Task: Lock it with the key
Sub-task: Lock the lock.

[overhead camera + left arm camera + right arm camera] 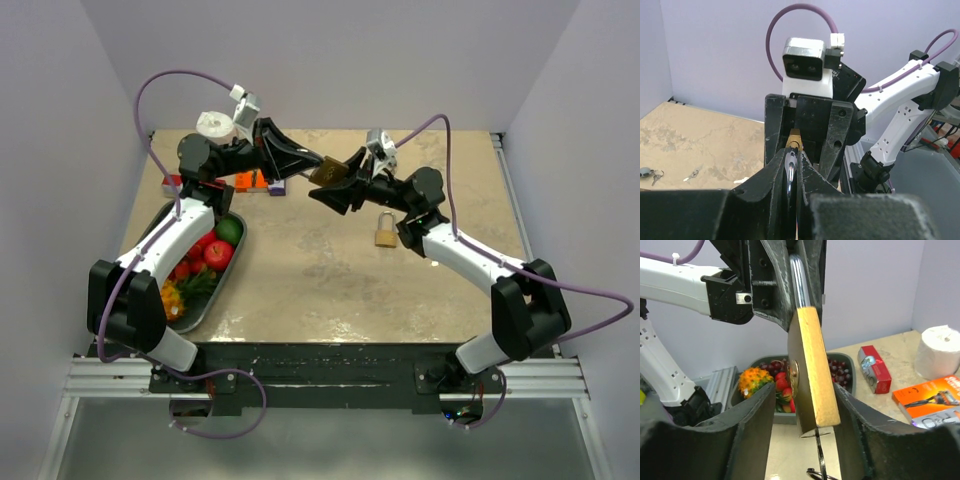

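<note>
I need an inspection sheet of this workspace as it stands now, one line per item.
Surface: beige table, stained.
Job's things: padlock held in the air, key ring hanging under it; second padlock and loose keys on the table.
Clutter: fruit tray, paper roll, orange box, red box.
Grippers: left gripper shut on the shackle; right gripper open, fingers flanking the padlock body.
Cables: purple cables loop above both arms.
Surroundings: lilac walls, metal frame at the near edge.
</note>
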### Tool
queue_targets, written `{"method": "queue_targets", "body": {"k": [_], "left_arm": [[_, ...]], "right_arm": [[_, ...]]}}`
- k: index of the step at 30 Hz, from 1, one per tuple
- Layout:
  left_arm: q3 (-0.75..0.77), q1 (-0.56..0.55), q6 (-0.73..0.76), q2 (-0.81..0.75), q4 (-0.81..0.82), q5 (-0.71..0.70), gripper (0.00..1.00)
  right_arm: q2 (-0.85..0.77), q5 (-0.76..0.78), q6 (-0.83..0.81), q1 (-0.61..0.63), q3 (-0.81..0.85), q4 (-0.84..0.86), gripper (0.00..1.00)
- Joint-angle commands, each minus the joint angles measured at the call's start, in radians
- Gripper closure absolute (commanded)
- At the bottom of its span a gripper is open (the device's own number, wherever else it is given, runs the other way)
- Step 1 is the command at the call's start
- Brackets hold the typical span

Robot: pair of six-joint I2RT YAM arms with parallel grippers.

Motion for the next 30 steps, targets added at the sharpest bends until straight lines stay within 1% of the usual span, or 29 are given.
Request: {"method": "queue_targets", "body": {"k": [1,11,14,17,18,19,24,25,26,27,28,29,30], "left_arm": [[0.059,0.006,-0.042,-0.031,0.123,-0.087,1.00],[0.009,0.005,-0.062,-0.035,0.135,-0.081,1.00],[0.007,0.005,-0.067,-0.034,0.139,-0.084,1.00],[0.003,0.005,-0.068,-0.035,0.140,-0.090,1.00],[-0.001,0.005,-0.067,-0.035,0.140,-0.093,1.00],[-0.002,0.005,-0.067,-0.038,0.139,-0.095,1.00],[-0.007,0.006,-0.053,-0.038,0.136,-0.081,1.00],[-0.002,0.011,-0.042,-0.034,0.126,-0.064,0.97],[0.002,0.028,-0.029,-0.031,0.111,-0.028,0.78],[0.002,0.040,-0.032,-0.026,0.106,-0.009,0.70],[0.001,0.055,-0.039,-0.019,0.108,0.014,0.63],[0.001,0.084,-0.044,-0.014,0.109,0.067,0.57],[-0.001,0.097,-0.035,-0.012,0.106,0.101,0.56]], "right_arm": [[0.015,-0.004,0.083,-0.002,0.039,0.090,0.51],[0.034,-0.006,0.154,-0.002,0.082,0.134,0.53],[0.041,-0.015,0.171,0.000,0.094,0.149,0.58],[0.052,-0.035,0.179,0.001,0.108,0.157,0.76],[0.055,-0.039,0.179,0.001,0.111,0.155,0.94],[0.057,-0.039,0.179,0.001,0.114,0.150,1.00],[0.054,-0.050,0.166,0.001,0.117,0.105,1.00],[0.048,-0.058,0.160,0.000,0.122,0.086,1.00],[0.046,-0.067,0.148,-0.002,0.127,0.066,1.00],[0.045,-0.096,0.143,-0.005,0.131,0.031,1.00],[0.042,-0.111,0.140,-0.008,0.134,0.022,1.00],[0.037,-0.122,0.134,-0.016,0.134,0.006,1.00],[0.029,-0.133,0.116,-0.022,0.136,-0.064,1.00]]}}
